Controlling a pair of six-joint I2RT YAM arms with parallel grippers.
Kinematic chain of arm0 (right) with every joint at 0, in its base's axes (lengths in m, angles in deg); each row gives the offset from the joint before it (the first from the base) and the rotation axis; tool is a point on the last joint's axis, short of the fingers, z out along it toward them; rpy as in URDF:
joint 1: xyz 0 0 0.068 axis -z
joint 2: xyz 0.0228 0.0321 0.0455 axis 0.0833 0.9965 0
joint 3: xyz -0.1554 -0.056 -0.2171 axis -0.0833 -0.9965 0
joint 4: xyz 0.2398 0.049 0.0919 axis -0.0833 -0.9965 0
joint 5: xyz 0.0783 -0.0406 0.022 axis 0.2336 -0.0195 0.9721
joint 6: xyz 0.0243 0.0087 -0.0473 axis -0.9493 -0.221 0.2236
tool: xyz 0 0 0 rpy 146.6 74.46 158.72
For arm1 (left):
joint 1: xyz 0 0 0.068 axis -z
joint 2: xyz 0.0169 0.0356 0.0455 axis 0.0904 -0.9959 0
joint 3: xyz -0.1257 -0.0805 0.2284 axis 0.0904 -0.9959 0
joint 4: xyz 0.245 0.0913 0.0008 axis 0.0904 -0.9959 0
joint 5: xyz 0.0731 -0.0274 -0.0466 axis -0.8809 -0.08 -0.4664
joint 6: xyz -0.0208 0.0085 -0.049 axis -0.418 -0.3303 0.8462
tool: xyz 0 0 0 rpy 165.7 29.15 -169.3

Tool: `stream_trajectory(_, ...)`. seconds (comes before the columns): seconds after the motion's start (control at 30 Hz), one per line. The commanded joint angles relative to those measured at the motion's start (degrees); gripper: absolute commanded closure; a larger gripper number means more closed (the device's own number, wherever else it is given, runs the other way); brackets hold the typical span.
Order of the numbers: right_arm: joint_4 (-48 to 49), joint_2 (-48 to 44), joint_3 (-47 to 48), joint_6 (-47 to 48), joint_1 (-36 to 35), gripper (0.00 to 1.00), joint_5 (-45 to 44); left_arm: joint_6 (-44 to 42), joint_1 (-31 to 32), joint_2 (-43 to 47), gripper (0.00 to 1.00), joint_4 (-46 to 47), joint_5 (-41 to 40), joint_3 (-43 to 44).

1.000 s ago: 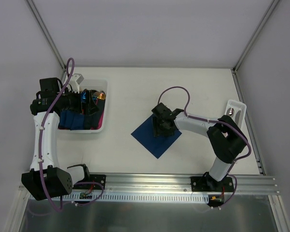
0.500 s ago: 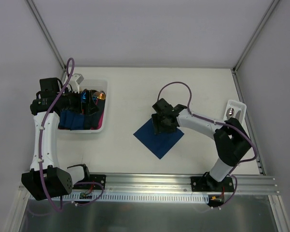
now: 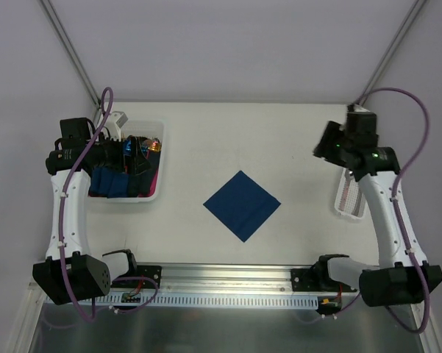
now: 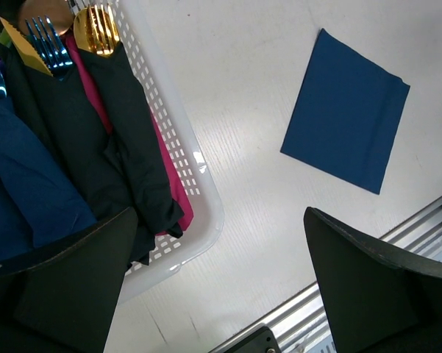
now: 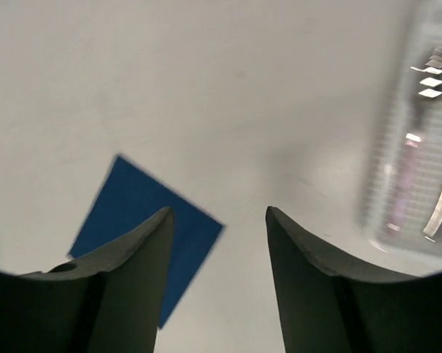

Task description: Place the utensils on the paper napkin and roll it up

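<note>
Three grey walls (image 3: 206, 44) enclose the white table (image 3: 279, 140) bearing the paper napkin (image 3: 242, 205).

White table (image 3: 206, 132) bears the paper napkin (image 3: 242, 205), a basket (image 3: 125, 198) and a tray (image 3: 351, 200)

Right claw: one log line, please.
right claw open, empty, near tray | utensils in tray | paper napkin flat, bare | left claw open

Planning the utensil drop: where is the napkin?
In the top view the napkin lies flat mid-table, as a diamond, between the left basket and the right tray, touching neither.
</note>
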Motion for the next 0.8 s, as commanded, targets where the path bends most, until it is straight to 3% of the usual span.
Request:
stream_trajectory(0.0, -8.27, -3.99, -4.84, 6.36, 15.57, 0.46, 2.93, 0.29, 0.37, -0.25, 0.01, -0.64, 3.4, 2.12)
stream_trajectory(0.1, -8.98, -3.21, -7.48, 9.43, 24.97, 0.49, 1.27, 0.99, 0.37, -1.48, 0.01, -0.55, 4.72, 2.91)
stream_trajectory(0.27, -6.26, 4.77, -10.82, 11.38, 32.99, 0.55, -2.96, 0.82, 0.28, -3.85, 0.01, -0.55, 5.07, 3.79)
stream_trajectory(0.5, -2.13, 18.13, -8.2, 10.06, 35.03, 0.61, -2.69, 1.16, 0.37, -8.33, 0.01, -0.55, 6.21, 5.46)
stream_trajectory(0.77, 3.58, 26.32, -7.84, 9.89, 35.03, 0.63, -1.72, 1.69, 0.28, -12.9, 0.01, -0.46, 6.92, 7.22)
